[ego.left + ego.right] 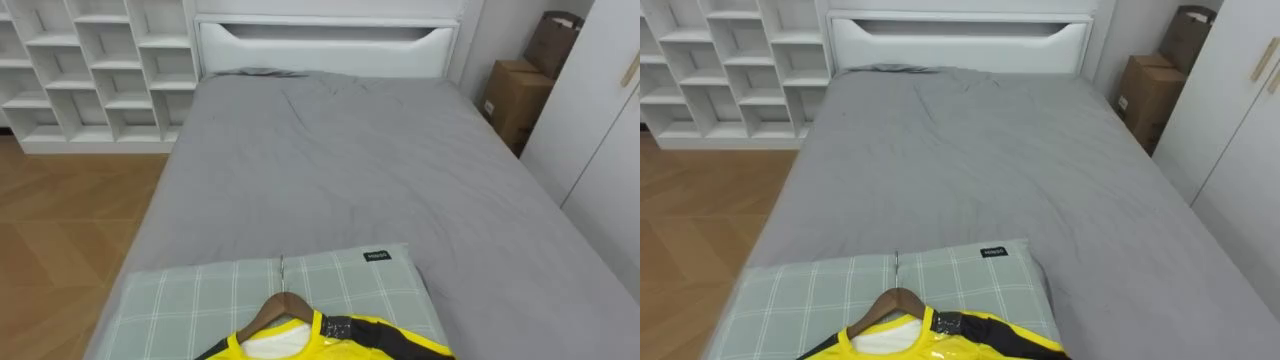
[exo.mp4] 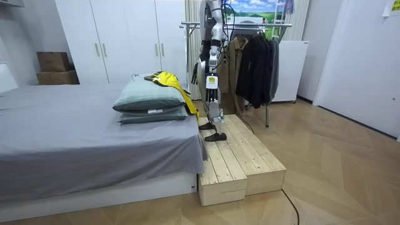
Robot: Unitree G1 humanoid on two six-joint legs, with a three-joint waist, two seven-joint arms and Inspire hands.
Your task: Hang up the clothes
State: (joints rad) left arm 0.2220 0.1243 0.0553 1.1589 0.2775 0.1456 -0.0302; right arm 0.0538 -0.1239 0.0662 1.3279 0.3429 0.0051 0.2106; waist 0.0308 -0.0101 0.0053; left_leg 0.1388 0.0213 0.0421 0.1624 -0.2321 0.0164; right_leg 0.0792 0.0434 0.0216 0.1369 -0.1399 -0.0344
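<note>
The bed [image 1: 350,170] stretches away from me, grey and bare up to the headboard. I stand at its foot on the wooden platform [image 2: 240,156]. The rack [image 2: 250,25] is to my right, with dark coats [image 2: 256,62] already on its bar.

Right below my eyes are the two stacked pillows [image 1: 190,295]. On top of them lies the yellow shirt [image 1: 325,340], already threaded on its wooden hanger [image 1: 275,305], with the metal hook pointing toward the headboard.

My left hand [image 2: 211,76] and right hand [image 2: 195,78] hang low by my body in the room view. I cannot tell whether they are loose or closed, but neither is at the shirt.

The job now, I reckon, is the pick-up. I should reach down and close round the hanger's neck, just under the hook, not round the slippery cloth. Lifting straight up should let the shirt fall free of the pillows without sliding off a shoulder. After that I must turn right to the rack with the hook leading.
</note>
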